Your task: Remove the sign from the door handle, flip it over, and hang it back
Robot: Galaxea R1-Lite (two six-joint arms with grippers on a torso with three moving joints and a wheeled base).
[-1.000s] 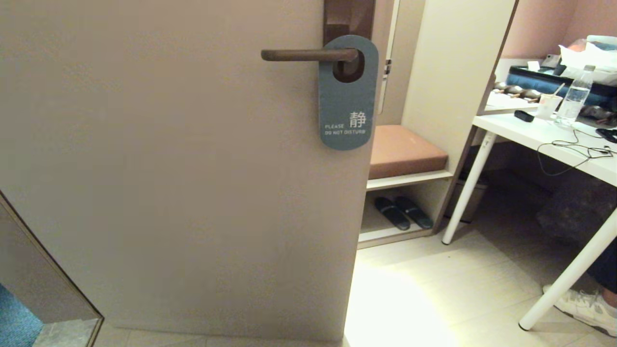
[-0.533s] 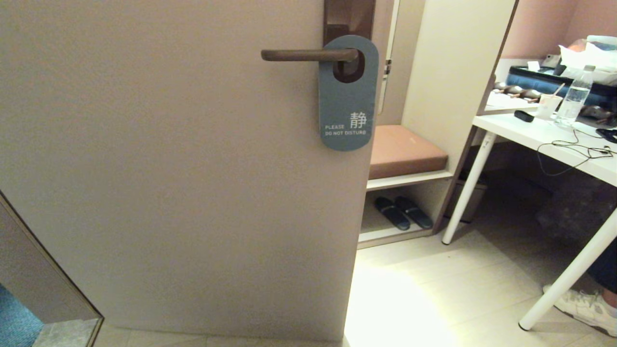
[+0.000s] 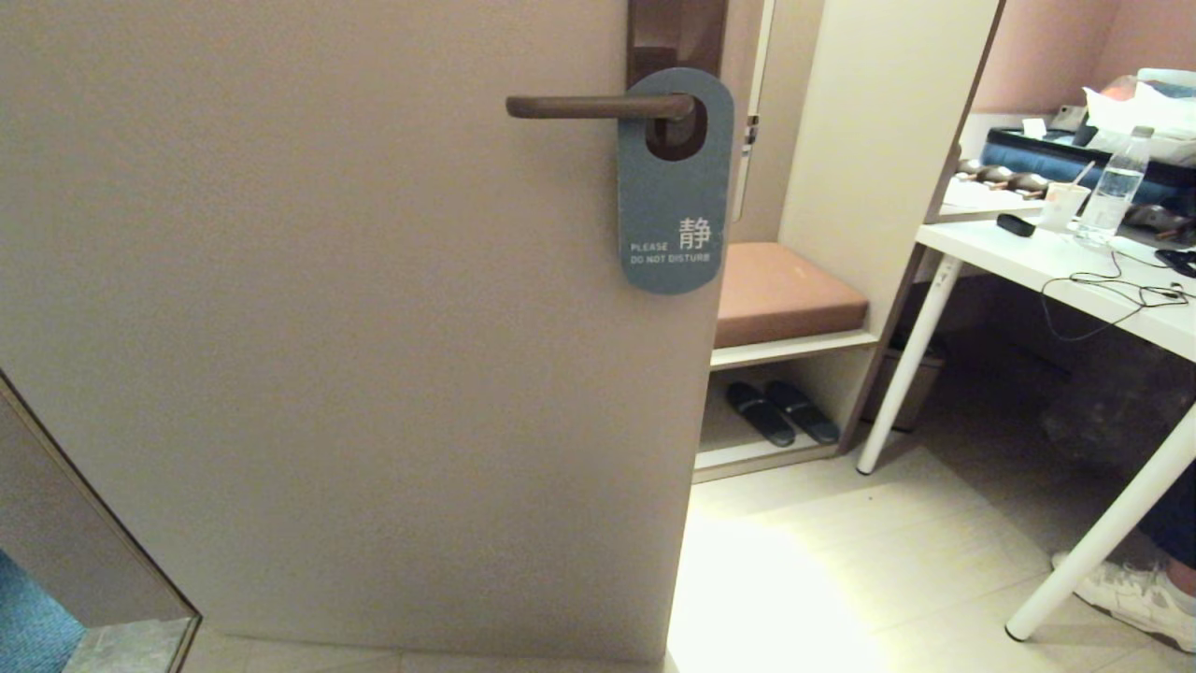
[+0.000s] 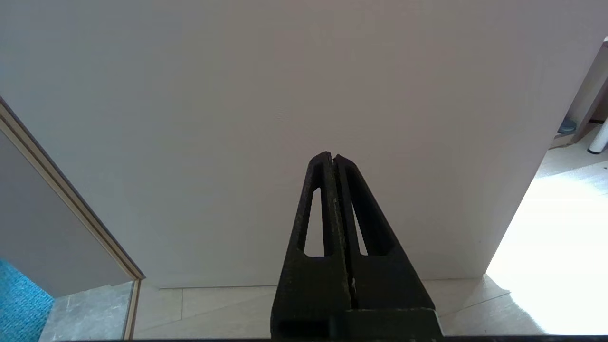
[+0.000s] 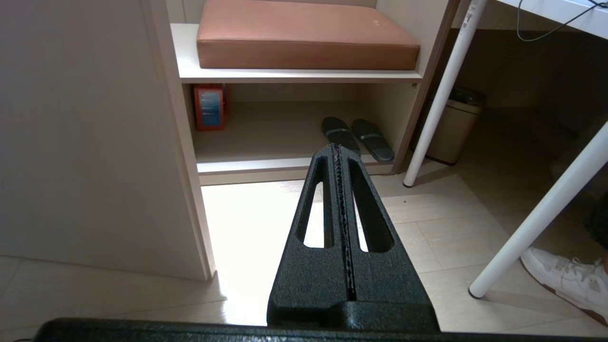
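The sign (image 3: 675, 201) hangs by its round hole on the door handle (image 3: 598, 107), slate-blue "PLEASE DO NOT DISTURB" face outward, near the door's right edge. The handle is a dark bronze lever on a tall brown backplate (image 3: 676, 33). Neither arm shows in the head view. My left gripper (image 4: 332, 156) is shut and empty, low down, facing the plain door panel. My right gripper (image 5: 337, 148) is shut and empty, low over the floor, pointing at the shoe shelf. The sign and handle show in neither wrist view.
Right of the door stands a bench unit with a brown cushion (image 3: 785, 290) and slippers (image 3: 783, 411) below. A white table (image 3: 1046, 266) with a bottle and cables stands at far right, a person's shoe (image 3: 1131, 598) by its leg. A small bin (image 5: 453, 126) stands behind the table leg.
The sign has swung very slightly on the handle. Nothing else differs.
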